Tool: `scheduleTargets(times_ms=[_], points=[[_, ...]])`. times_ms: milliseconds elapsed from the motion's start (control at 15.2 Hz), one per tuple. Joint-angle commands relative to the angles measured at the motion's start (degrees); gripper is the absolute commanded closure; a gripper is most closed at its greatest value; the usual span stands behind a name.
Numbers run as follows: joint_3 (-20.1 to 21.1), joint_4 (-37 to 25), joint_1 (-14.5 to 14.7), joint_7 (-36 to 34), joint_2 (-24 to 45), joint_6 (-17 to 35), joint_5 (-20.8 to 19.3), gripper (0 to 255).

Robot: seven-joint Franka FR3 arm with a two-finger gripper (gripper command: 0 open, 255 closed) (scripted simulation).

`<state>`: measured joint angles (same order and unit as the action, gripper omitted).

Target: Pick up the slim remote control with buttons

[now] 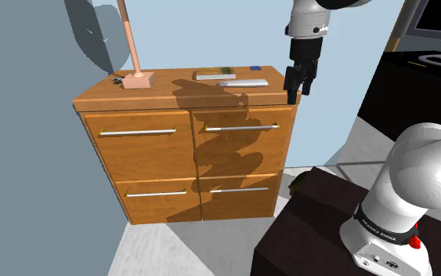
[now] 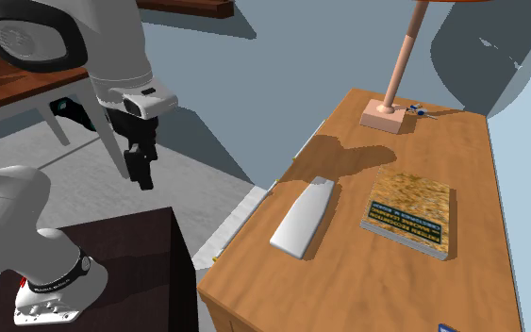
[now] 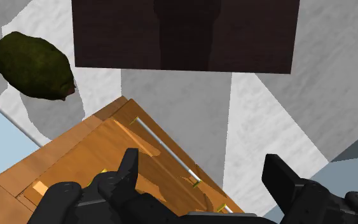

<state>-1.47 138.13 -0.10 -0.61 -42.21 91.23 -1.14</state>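
Note:
The slim pale grey remote (image 2: 303, 215) lies flat on the wooden dresser top (image 2: 367, 283), near its edge on the arm's side, beside a brown-covered book (image 2: 409, 209). In the shoulder view the remote (image 1: 243, 82) lies at the top's right end, in front of the book (image 1: 215, 75). My black gripper (image 1: 298, 90) hangs just past the dresser's right edge, about level with the top, fingers pointing down. From the second exterior view the gripper (image 2: 142, 177) is well left of the remote, over the floor. The wrist view has the gripper (image 3: 203, 164) open, with nothing between its fingers.
A lamp with a pink base (image 1: 138, 78) stands at the far end of the dresser, with a small blue-and-metal object (image 2: 420, 110) beside it. The dresser front has drawers with metal handles (image 1: 242, 127). An olive lump (image 3: 34, 65) lies on the floor by the dark stand (image 2: 112, 273).

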Motion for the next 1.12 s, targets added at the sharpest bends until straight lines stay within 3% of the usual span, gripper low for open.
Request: scheduleTargets(times_ms=[0,528,1056], points=[[0.00,0.00,0.00,0.00,0.00,0.00,0.00,0],[-8.70,-9.59,1.59,19.51,14.21,6.40,-4.73,0],[-14.90,-24.55,3.66,38.77,31.08,9.97,-3.32,0]])
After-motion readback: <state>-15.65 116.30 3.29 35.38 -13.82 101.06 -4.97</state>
